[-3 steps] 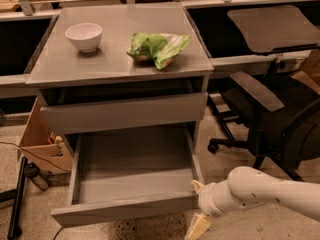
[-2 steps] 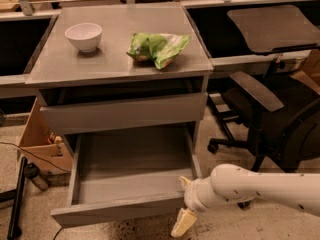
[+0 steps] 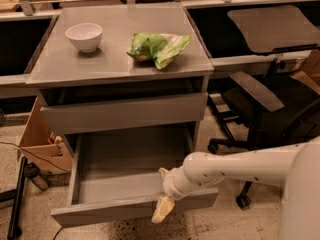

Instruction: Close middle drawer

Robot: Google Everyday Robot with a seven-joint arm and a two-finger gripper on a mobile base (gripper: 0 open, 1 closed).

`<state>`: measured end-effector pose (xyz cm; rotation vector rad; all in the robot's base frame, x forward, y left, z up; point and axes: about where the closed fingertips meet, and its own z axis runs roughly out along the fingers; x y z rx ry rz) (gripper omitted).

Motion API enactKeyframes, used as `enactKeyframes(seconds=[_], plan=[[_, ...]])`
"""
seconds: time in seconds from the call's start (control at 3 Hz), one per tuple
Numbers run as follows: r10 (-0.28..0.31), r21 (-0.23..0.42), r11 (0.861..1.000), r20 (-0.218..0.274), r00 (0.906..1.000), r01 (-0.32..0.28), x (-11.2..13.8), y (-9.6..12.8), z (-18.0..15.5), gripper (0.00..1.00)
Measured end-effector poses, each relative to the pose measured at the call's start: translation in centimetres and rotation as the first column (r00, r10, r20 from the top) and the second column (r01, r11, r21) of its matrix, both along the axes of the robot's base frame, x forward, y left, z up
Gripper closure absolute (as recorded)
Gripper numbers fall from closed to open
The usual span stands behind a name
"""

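Note:
The middle drawer (image 3: 125, 181) is pulled far out of the grey cabinet (image 3: 120, 64), low near the floor. It is wide and shallow, with a flat grey floor and a low plain front panel (image 3: 100, 213). Nothing lies in it. My gripper (image 3: 162, 191) is at the right part of that front panel, on the end of my white arm (image 3: 240, 166), which comes in from the right. It is open, with one pale fingertip (image 3: 163, 172) inside the drawer over the panel's top edge and the other (image 3: 162, 210) in front of the panel.
Above is a drawer with a taller front panel (image 3: 125, 111), slightly out. A white bowl (image 3: 84, 36) and a green bag (image 3: 157, 46) lie on the cabinet top. A black office chair (image 3: 265, 109) stands to the right. A cardboard box (image 3: 40, 144) and cables are to the left.
My gripper has moved left along the drawer's front panel, from its right corner to a spot further in. The drawer is still out about as far.

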<state>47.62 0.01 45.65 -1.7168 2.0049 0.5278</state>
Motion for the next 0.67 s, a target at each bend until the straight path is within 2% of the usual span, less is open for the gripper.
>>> enactKeyframes(seconds=[0.33,0.67], plan=[[0.010,0.001,1.000,0.011,0.9999,-0.010,2.5,2.3,-0.5,0.00],[-0.007,0.015,1.000,0.038,0.9993,0.006,5.4,4.9,-1.6,0.00]])
